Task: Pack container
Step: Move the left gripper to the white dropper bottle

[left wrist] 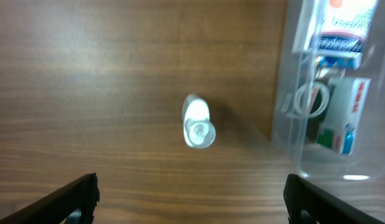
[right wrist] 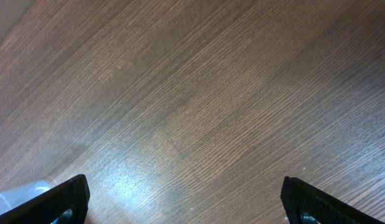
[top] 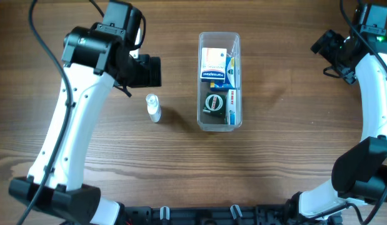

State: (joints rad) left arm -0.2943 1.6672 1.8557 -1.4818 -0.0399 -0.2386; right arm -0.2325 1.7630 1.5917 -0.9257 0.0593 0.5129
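The clear plastic container [top: 219, 119] stands upright at the table's middle, holding small boxes [top: 217, 65] and a black tape roll [top: 213, 103]. It also shows in the left wrist view [left wrist: 292, 124], at the right. A small white bottle [top: 154, 107] stands on the wood to its left, and shows in the left wrist view [left wrist: 198, 121] too. My left gripper [left wrist: 192, 199] is open and empty, high above the table near the bottle. My right gripper [right wrist: 186, 202] is open and empty over bare wood at the far right; its arm shows in the overhead view [top: 340, 47].
Bare wooden table [top: 293, 125] surrounds the container. A pale corner of the container shows at the lower left of the right wrist view [right wrist: 21, 193].
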